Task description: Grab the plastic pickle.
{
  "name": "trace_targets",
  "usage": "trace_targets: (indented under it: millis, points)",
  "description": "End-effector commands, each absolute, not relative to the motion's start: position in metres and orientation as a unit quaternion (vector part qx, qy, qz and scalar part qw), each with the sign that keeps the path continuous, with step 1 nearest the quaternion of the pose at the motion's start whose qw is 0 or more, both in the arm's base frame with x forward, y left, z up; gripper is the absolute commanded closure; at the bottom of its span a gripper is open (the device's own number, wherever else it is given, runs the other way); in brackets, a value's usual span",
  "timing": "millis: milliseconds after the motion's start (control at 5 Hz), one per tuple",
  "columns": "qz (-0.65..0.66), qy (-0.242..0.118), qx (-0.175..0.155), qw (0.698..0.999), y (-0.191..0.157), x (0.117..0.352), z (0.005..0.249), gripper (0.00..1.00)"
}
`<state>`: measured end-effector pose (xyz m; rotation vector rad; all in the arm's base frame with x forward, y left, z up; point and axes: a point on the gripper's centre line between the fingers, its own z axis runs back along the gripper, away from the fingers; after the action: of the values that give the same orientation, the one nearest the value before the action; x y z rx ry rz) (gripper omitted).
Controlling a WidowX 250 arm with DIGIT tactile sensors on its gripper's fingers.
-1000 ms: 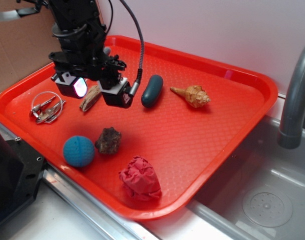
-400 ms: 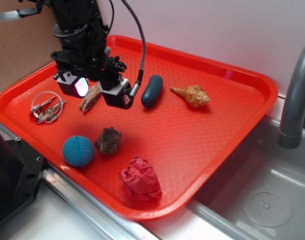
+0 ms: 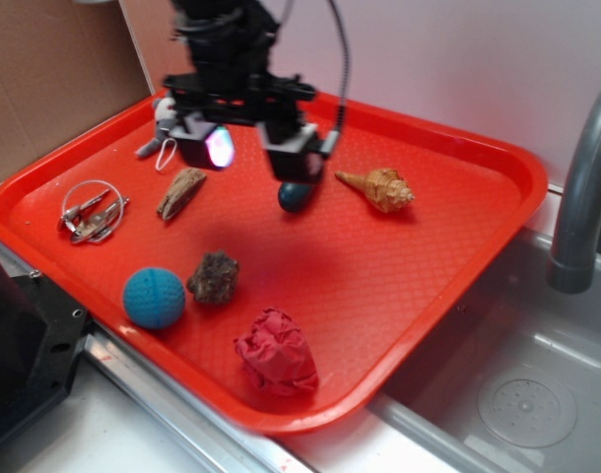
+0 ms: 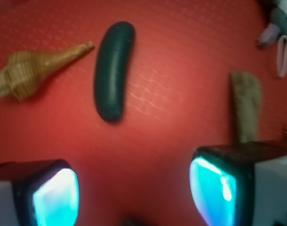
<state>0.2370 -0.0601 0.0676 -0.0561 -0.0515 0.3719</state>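
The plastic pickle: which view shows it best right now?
The wrist view: the whole plastic pickle lies unobstructed on the red tray, beside the seashell. In the exterior view, the gripper hides most of it; only one end shows.

A red tray (image 3: pixel 458 158) carries everything: plastic pickle (image 4: pixel 113 70) mid-tray beside a seashell (image 3: pixel 379 187), wood chip (image 3: pixel 180 191), key ring (image 3: pixel 92 210) near the left edge, blue ball (image 3: pixel 154 298), rock (image 3: pixel 214 277), crumpled red paper (image 3: pixel 276 351) toward the front edge.

No readable text, label, brand, number or sign in either view. Tray, objects on it, arm: all unmarked as far as visible.
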Motion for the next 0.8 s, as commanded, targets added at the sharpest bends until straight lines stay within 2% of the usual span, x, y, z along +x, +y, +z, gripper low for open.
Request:
trace_targets:
  millis: [0, 200, 400, 600]
  points:
    - [0.233, -0.033, -0.009, 0.972, -0.058, 0.301, 0.047, 0.0]
    - [0.241, -0.023, 0.011, 0.97, -0.051, 0.32, 0.026, 0.0]
    - [0.243, -0.009, 0.032, 0.97, -0.04, 0.329, 0.011, 0.0]
    - [0.234, -0.019, 0.033, 0.972, -0.029, 0.321, 0.011, 0.0]
